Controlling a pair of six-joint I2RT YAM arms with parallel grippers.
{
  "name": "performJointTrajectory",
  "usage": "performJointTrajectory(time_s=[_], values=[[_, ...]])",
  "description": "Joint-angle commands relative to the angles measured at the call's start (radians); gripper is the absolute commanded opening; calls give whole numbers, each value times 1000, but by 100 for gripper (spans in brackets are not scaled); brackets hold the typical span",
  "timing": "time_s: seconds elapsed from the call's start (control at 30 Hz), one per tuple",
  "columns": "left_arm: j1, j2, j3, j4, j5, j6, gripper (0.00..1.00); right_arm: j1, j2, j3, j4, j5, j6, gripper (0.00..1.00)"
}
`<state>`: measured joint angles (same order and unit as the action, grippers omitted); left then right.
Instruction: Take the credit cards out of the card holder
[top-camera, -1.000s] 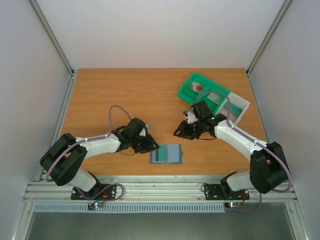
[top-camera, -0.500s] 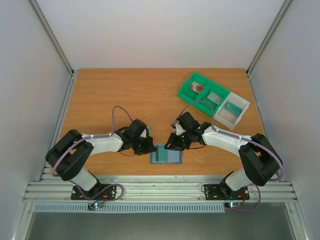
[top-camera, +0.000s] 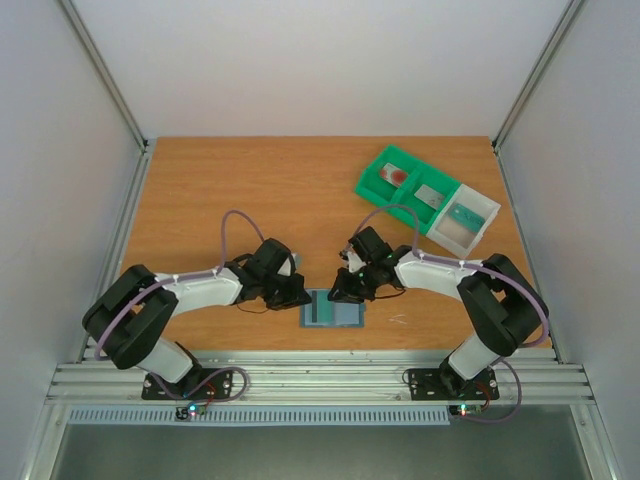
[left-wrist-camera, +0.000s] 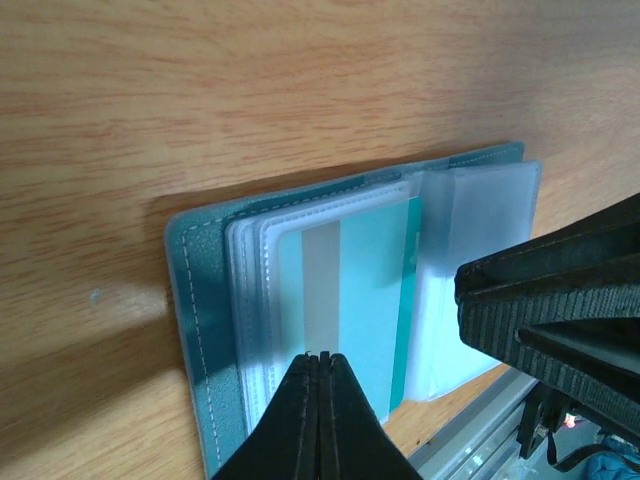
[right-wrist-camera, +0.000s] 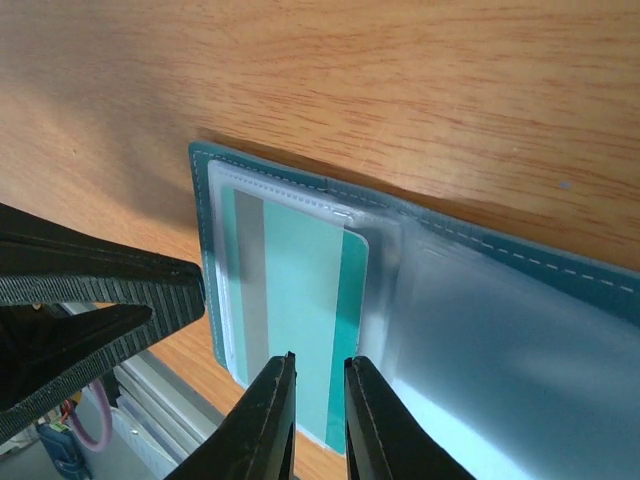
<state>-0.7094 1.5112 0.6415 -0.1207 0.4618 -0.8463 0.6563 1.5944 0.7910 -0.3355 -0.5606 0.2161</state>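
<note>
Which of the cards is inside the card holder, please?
The teal card with the grey stripe, sleeved in the open card holder; the other cards lie in the bins.

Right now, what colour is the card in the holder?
Teal with a grey stripe; the card shows best from the right wrist.

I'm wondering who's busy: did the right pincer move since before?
Yes. The right pincer slid away from the green bin, leftward and nearer the arm bases, and now sits at the wallet.
</note>
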Motion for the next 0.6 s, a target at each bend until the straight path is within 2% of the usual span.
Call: performJointTrajectory(time_s=[0.0,0.57], values=[[-4,18,-23,50,29,12,0,7,15,-24,60,-21,13,15],[-4,70,-36,94,66,-2,0,8,68,-58,123,-21,6,14]])
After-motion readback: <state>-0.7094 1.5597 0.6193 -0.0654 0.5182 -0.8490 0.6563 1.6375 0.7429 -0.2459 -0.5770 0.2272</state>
